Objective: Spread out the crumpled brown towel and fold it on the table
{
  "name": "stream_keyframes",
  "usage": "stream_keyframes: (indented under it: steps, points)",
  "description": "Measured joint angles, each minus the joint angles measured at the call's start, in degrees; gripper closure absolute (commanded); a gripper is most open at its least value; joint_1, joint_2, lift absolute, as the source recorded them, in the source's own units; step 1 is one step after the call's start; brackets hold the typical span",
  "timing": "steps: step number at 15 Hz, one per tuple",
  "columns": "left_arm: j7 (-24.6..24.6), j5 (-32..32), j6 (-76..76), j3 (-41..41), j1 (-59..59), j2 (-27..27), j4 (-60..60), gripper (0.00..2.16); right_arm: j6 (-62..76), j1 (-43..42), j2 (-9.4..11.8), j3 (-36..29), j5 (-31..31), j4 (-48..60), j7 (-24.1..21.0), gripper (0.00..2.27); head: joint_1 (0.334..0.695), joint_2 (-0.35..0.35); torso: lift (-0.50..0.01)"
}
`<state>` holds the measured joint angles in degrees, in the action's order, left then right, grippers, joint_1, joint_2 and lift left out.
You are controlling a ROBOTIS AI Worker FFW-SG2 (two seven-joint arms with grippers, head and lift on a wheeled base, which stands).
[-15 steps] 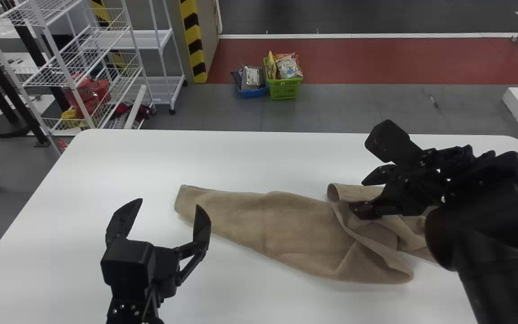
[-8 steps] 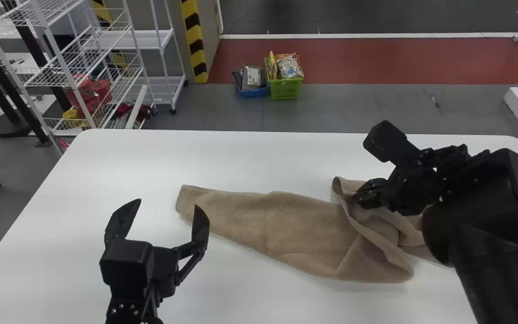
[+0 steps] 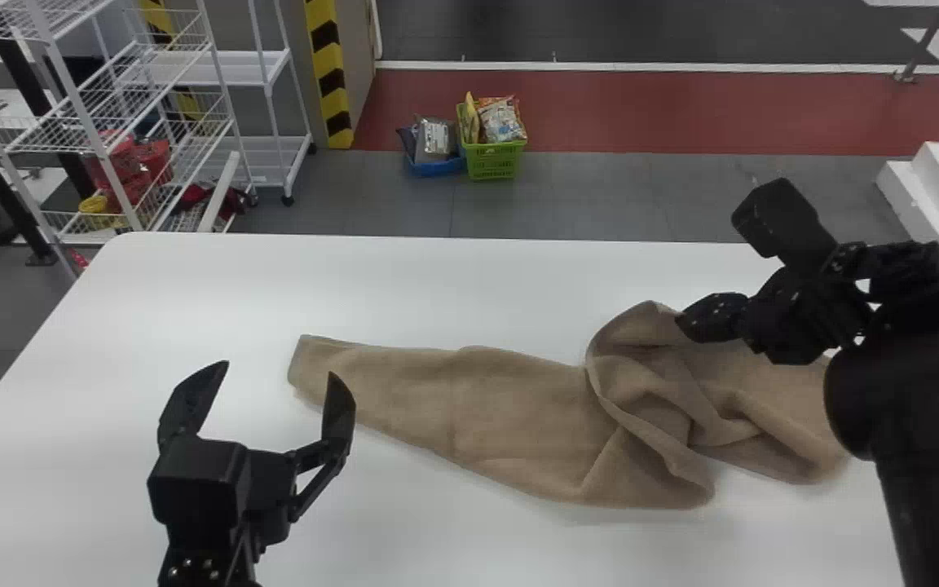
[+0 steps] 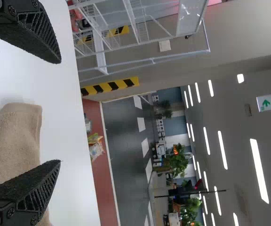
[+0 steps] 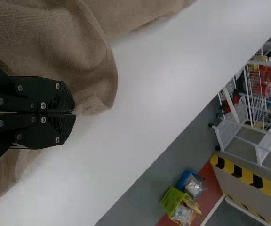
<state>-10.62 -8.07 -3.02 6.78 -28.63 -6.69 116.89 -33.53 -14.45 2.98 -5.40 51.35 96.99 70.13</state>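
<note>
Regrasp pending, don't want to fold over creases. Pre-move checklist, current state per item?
1. Left gripper open: ok.
2. Right gripper shut at the towel: ok.
3. Cloth actually pinched in it: ok.
4. Brown towel spread flat: not ok, its right part is bunched in folds.
5. Towel's left end on the table, not bunched: ok.
6. Left gripper holding that end: not ok, nothing between its fingers.

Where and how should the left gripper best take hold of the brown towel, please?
Probably at the narrow left end of the brown towel, coming from the robot's left. This end lies fairly flat with a free edge, close to the open jaws of the left gripper; the right part is bunched.
</note>
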Motion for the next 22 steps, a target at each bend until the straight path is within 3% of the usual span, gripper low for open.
stream_keyframes:
  steps: [3,9,14,19,22]
  points:
    - [0.1,-0.9,-0.1,0.8,0.0,-0.2,0.0,0.04,-1.0,-1.8,1.3,-5.1,-1.5,0.7,-0.6,1.95,0.695,-0.079,-0.127]
    - [0.0,-1.1,0.0,1.2,-2.4,-1.9,1.6,0.05,-0.9,-4.8,4.0,-13.0,-3.5,-3.4,-7.5,1.95,0.695,-0.185,-0.127]
    - [0.1,-1.2,0.0,1.4,-3.3,-3.1,2.0,0.06,-2.9,-7.2,6.7,-20.7,-5.7,-5.2,-10.0,1.95,0.695,-0.278,-0.127]
    - [0.6,-2.3,-2.8,1.9,-3.6,-3.4,2.0,0.07,0.0,-1.0,7.5,-24.1,-8.8,-4.1,-13.5,1.95,0.695,-0.335,-0.127]
    - [0.7,-2.9,-2.2,1.6,-4.4,-4.7,2.1,0.07,5.7,7.5,6.5,-26.9,-16.1,1.5,-14.5,1.95,0.695,-0.335,-0.127]
